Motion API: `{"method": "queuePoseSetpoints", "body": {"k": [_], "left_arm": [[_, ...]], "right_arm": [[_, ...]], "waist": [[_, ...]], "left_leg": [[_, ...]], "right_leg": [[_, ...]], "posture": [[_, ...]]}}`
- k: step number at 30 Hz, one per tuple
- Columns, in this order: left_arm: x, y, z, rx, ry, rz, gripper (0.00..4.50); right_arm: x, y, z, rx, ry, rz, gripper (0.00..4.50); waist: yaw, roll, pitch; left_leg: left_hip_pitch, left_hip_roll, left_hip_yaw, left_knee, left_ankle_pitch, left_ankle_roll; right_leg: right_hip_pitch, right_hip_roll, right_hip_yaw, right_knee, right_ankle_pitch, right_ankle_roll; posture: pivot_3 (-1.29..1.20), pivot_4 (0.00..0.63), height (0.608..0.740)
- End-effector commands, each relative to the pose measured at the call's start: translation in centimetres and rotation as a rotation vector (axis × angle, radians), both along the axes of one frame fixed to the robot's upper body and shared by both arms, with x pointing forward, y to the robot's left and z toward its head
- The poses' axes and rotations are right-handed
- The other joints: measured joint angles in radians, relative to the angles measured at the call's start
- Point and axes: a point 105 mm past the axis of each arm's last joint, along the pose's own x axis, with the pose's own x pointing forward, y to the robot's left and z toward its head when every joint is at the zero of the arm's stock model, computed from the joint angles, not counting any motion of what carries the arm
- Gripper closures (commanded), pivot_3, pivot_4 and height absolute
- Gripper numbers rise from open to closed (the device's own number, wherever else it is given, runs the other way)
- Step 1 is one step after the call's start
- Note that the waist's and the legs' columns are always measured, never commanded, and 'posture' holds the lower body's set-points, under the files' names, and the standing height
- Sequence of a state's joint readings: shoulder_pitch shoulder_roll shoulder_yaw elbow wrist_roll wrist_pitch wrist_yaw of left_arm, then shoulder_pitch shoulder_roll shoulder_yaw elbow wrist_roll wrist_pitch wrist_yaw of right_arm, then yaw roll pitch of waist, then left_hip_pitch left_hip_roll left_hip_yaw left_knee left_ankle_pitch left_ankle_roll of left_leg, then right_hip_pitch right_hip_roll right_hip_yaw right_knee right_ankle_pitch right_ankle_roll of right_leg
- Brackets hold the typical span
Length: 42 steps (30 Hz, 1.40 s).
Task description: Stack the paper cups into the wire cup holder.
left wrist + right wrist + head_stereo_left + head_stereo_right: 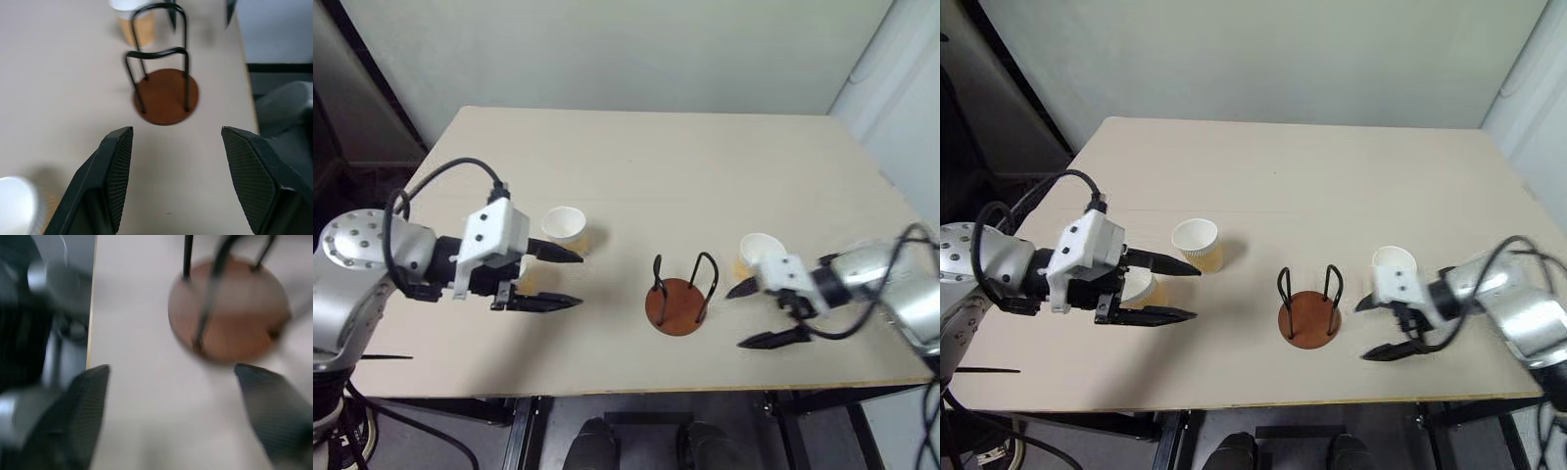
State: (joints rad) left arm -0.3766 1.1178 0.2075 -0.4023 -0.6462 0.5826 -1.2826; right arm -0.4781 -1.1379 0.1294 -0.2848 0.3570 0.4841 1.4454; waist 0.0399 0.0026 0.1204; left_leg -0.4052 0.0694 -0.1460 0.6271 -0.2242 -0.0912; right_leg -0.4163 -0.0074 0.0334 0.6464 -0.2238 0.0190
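Cups (1197, 242) (1394, 264) (1141, 287) stand upright on the table (705, 166), flanking the empty wire cup holder (677, 294) near its front edge. Both grippers (556, 277) (766, 311) gape wide, holding nothing. Light, crushable paper probably wants gentle sidewall pinches below the rim.

L arm comes in from the left, wrist angled down, left claw (551, 277) pointing right w/ both black fingers spread wide, nothing between them. R arm comes in from the right, right claw (756, 314) pointing left & downward, fingers also wide apart, empty. Both claws hang well above the counter (705, 166).
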Motion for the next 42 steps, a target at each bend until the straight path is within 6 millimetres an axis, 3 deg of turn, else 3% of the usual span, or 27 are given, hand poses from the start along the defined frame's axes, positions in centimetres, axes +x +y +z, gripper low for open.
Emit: {"method": "queuePoseSetpoints", "body": {"k": [1,4,11,17,20,29,31,36,42], "left_arm": [[-0.3,0.3,1.9,-0.054,-0.070,-0.001,1.41],[0.2,0.1,1.5,-0.058,-0.073,0.009,1.41],[1.0,-1.4,0.5,-0.039,-0.087,0.000,1.41],[0.6,-1.5,0.6,-0.043,-0.090,0.020,1.41],[0.5,-1.3,0.6,-0.042,-0.091,0.037,1.41],[0.5,-1.2,0.9,-0.045,-0.100,0.051,1.41],[0.6,-1.2,0.9,-0.045,-0.103,0.051,1.41],[0.8,-0.3,1.4,-0.036,-0.118,0.070,1.41],[1.2,0.6,1.4,-0.024,-0.128,0.099,1.41]], "right_arm": [[-0.2,-0.7,4.9,0.052,-0.126,0.026,0.02],[1.4,-1.2,5.2,0.028,-0.176,-0.019,0.02],[5.4,-1.4,0.8,-0.117,-0.186,-0.062,0.02],[6.6,-1.1,-1.7,-0.182,-0.159,-0.036,0.02],[6.7,-0.6,-1.9,-0.173,-0.150,-0.017,0.53],[6.7,-0.3,-1.4,-0.170,-0.160,0.013,3.82],[6.6,-0.4,-0.8,-0.167,-0.176,0.013,4.45],[4.7,0.1,4.7,-0.036,-0.221,0.082,4.45],[2.3,4.0,12.4,0.203,-0.342,0.238,4.45]], "waist": [[-0.003,0.000,0.000],[-0.006,0.000,0.000],[-0.008,-0.002,0.000],[-0.010,-0.001,0.000],[-0.013,-0.001,0.000],[-0.013,-0.001,0.000],[-0.013,-0.001,0.000],[-0.013,0.000,0.001],[-0.021,0.000,0.001]], "left_leg": [[0.001,0.000,0.003,0.000,-0.001,0.001],[0.004,0.000,0.009,0.000,-0.003,0.004],[0.014,-0.001,0.016,0.003,-0.004,0.011],[0.012,0.000,0.017,0.004,-0.009,0.018],[0.012,0.000,0.017,0.003,-0.011,0.022],[0.011,0.001,0.017,0.004,-0.012,0.021],[0.011,0.001,0.017,0.004,-0.012,0.021],[0.011,0.001,0.018,0.004,-0.012,0.021],[0.011,0.000,0.022,0.004,-0.012,0.020]], "right_leg": [[0.001,0.000,0.001,0.000,0.000,0.000],[0.006,0.001,0.006,0.000,-0.004,0.004],[0.005,0.001,0.021,0.001,-0.001,0.008],[0.000,0.000,0.026,0.002,0.007,0.018],[-0.001,0.000,0.026,0.001,0.007,0.018],[-0.002,-0.001,0.027,0.001,0.003,0.011],[-0.002,-0.001,0.027,0.001,0.002,0.009],[-0.002,0.000,0.027,0.001,0.002,0.008],[-0.003,0.002,0.026,0.001,0.000,0.006]], "posture": [[0.00,0.150,0.740],[0.00,0.150,0.740],[0.00,0.150,0.740],[0.00,0.150,0.740],[0.00,0.150,0.740],[0.00,0.150,0.740],[0.00,0.150,0.740],[0.00,0.150,0.740],[0.00,0.150,0.740]]}}
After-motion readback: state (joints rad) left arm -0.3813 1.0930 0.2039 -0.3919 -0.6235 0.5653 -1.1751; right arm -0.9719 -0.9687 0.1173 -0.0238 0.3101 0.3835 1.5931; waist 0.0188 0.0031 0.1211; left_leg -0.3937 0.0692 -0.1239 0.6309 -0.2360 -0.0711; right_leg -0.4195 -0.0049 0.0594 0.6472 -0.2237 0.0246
